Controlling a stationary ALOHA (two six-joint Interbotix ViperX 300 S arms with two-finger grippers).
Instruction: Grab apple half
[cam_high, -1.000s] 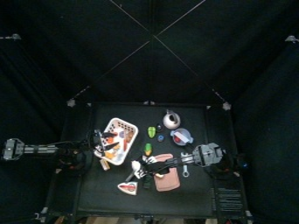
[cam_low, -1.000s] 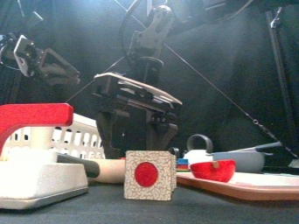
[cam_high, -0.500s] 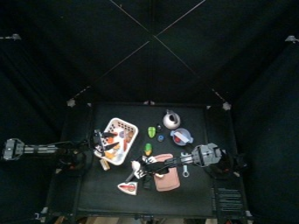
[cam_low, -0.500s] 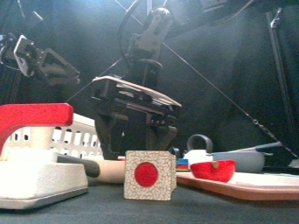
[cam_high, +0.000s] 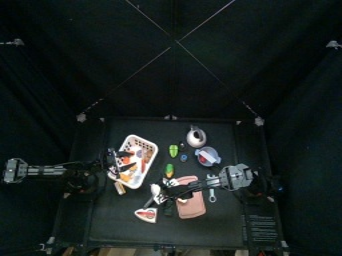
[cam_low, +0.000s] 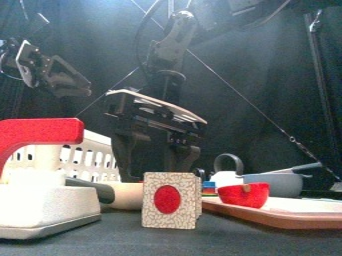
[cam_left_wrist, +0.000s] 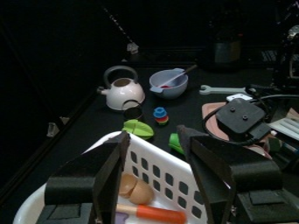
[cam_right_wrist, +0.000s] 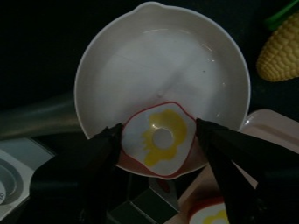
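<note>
Straddling apple half (cam_right_wrist: 162, 144) on white dish (cam_right_wrist: 152, 61), right gripper (cam_right_wrist: 163, 131) jaws released. Judged light, rigid, slippery; best pinched across curved red sides. Left gripper (cam_left_wrist: 158, 144) released near basket (cam_left_wrist: 152, 171).

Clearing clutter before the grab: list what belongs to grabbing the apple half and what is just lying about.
Job: apple half; right hand, open around it.
Lying about: white dish, corn, kettle, basket, red-dot block; left hand above basket.

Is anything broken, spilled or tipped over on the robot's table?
Nothing looks broken or spilled. The white basket stands upright with food inside, the teapot stands upright, and the bowl sits level with a knife in it. The right tool hangs over a pale plate.
</note>
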